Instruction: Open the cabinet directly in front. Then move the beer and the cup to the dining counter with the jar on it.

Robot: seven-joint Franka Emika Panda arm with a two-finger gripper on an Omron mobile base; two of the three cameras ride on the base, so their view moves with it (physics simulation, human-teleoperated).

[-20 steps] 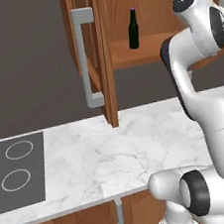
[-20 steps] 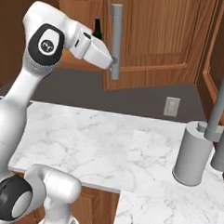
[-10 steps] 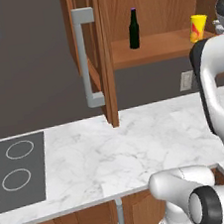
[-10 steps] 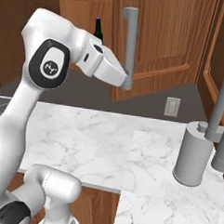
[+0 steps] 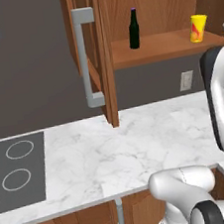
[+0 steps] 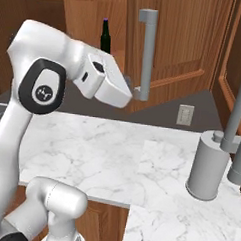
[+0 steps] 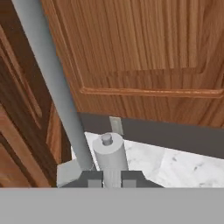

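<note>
The cabinet (image 5: 151,54) stands open. On its shelf the dark beer (image 5: 133,28) is at the left and the yellow cup (image 5: 198,27) at the right. The left door is edge-on with its grey bar handle (image 5: 88,57). The right door (image 6: 182,40) is swung out, and the beer (image 6: 105,35) shows behind the arm. My gripper (image 6: 130,88) is at the bottom end of that door's handle (image 6: 146,54). In the hand view this handle (image 7: 57,96) passes left of my gripper (image 7: 112,178), whose fingertips stand almost together with nothing between them. The dining counter and the jar are out of view.
A marble worktop (image 5: 138,145) lies below the cabinet, with a cooktop (image 5: 17,171) at its left. A grey cylinder (image 6: 208,164) on a post stands on the worktop at the right. A wall outlet (image 6: 185,115) is on the dark backsplash.
The right door has swung further open, its handle moving right. The arm has moved right and lower, uncovering the cup in the left base view. The fingers have closed in beside the handle.
</note>
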